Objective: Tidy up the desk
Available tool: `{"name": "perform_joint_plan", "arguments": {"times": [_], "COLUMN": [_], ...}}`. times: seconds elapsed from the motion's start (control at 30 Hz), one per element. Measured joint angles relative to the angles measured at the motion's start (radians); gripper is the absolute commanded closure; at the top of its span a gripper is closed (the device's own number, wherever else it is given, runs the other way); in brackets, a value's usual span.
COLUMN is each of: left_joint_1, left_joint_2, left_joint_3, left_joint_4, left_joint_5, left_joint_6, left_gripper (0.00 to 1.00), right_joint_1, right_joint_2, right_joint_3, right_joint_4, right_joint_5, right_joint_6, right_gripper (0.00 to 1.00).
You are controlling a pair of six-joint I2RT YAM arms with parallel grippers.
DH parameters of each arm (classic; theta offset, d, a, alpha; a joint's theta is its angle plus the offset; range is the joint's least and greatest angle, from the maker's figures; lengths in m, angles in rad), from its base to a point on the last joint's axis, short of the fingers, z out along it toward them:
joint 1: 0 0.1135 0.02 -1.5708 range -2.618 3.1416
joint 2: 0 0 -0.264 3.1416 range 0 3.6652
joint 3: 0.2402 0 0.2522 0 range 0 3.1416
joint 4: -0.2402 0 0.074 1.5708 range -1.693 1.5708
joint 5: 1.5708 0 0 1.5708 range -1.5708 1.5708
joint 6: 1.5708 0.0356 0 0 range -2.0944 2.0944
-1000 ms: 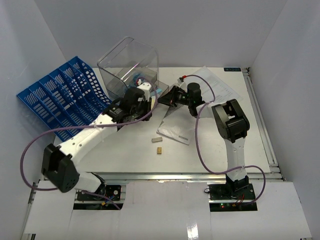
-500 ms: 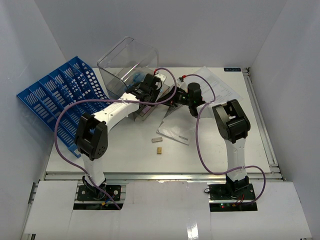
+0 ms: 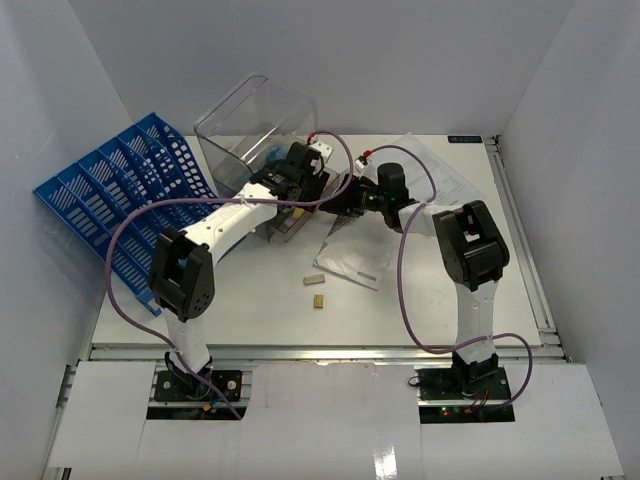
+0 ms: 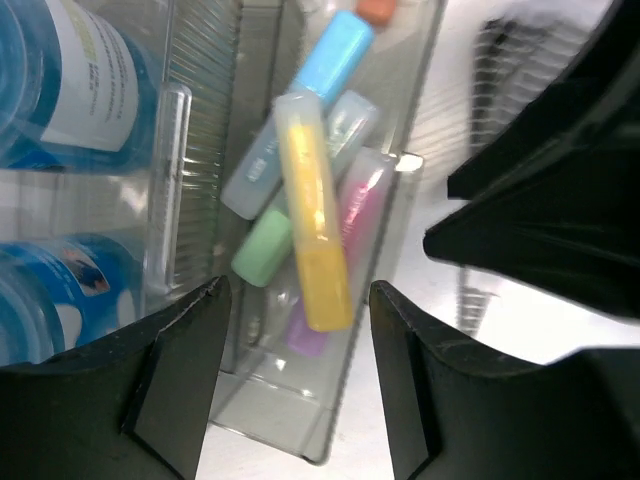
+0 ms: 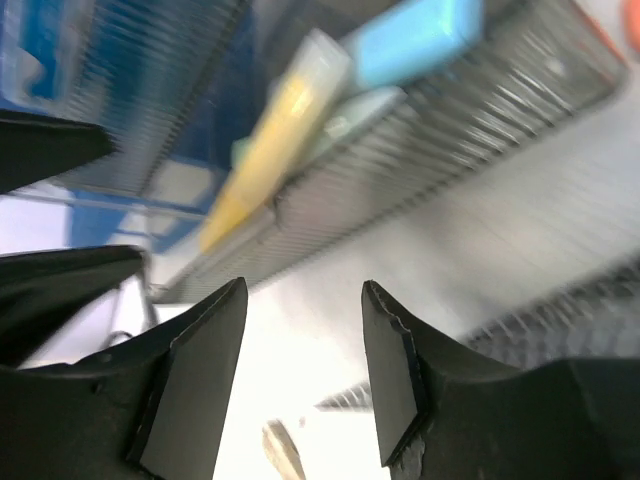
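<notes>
The white desk (image 3: pixel 430 300) carries a small clear tray (image 3: pixel 281 226) of highlighters beside a tipped clear bin (image 3: pixel 255 125). In the left wrist view the tray (image 4: pixel 300 420) holds yellow (image 4: pixel 315 230), blue, green, pink and purple highlighters. My left gripper (image 4: pixel 295 400) is open, its fingers straddling the tray's near corner without touching it. My right gripper (image 5: pixel 297 380) is open just off the tray's ribbed side wall (image 5: pixel 400 170), with nothing between its fingers. From above, the left gripper (image 3: pixel 293 200) and right gripper (image 3: pixel 337 203) face each other across the tray.
A blue slotted file rack (image 3: pixel 120 200) leans at the far left. Blue bottles (image 4: pixel 60 90) sit inside the clear bin. Printed sheets (image 3: pixel 435 170) and a booklet (image 3: pixel 350 258) lie right of the tray. Two small blocks (image 3: pixel 316 290) rest nearer the front.
Both grippers have gone from shut to open at the tray. The left arm reached toward the tray; the right arm drew back slightly to the right.
</notes>
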Motion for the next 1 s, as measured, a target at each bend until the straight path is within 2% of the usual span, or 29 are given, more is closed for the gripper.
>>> {"name": "perform_joint_plan", "arguments": {"times": [0.13,0.23,0.27,0.3,0.37,0.43,0.53,0.63,0.73,0.87,1.0], "left_joint_1": [0.000,0.000,0.000,0.000,0.000,0.000,0.002,0.005,0.006,0.006,0.006], "left_joint_2": [-0.137,-0.343,-0.430,-0.517,-0.688,-0.837,-0.988,-1.105,-1.230,-1.383,-1.459], "left_joint_3": [-0.093,-0.242,-0.305,-0.365,-0.471,-0.558,-0.651,-0.733,-0.801,-0.831,-0.831], "left_joint_4": [0.017,0.067,0.087,0.104,0.120,0.129,0.127,0.083,0.031,-0.033,-0.052], "left_joint_5": [0.073,0.133,0.156,0.172,0.200,0.215,0.217,0.203,0.188,0.169,0.152], "left_joint_6": [-0.059,-0.115,-0.136,-0.157,-0.191,-0.224,-0.265,-0.308,-0.363,-0.429,-0.475], "left_gripper": [0.32,0.28,0.26,0.19,0.03,0.02,0.02,0.02,0.02,0.02,0.02], "right_joint_1": [-0.026,-0.043,-0.048,-0.053,-0.059,-0.060,-0.060,-0.061,-0.065,-0.068,-0.068], "right_joint_2": [-0.047,-0.063,-0.069,-0.076,-0.080,-0.070,-0.008,0.083,0.162,0.228,0.262], "right_joint_3": [0.029,0.099,0.117,0.135,0.179,0.257,0.436,0.627,0.743,0.775,0.774], "right_joint_4": [-0.189,-0.319,-0.348,-0.373,-0.426,-0.493,-0.574,-0.627,-0.679,-0.716,-0.755], "right_joint_5": [0.048,0.121,0.144,0.162,0.181,0.202,0.259,0.334,0.425,0.543,0.646], "right_joint_6": [-0.189,-0.343,-0.397,-0.457,-0.570,-0.690,-0.788,-0.807,-0.748,-0.636,-0.517], "right_gripper": [0.38,0.33,0.27,0.19,0.09,0.10,0.12,0.14,0.15,0.21,0.21]}}
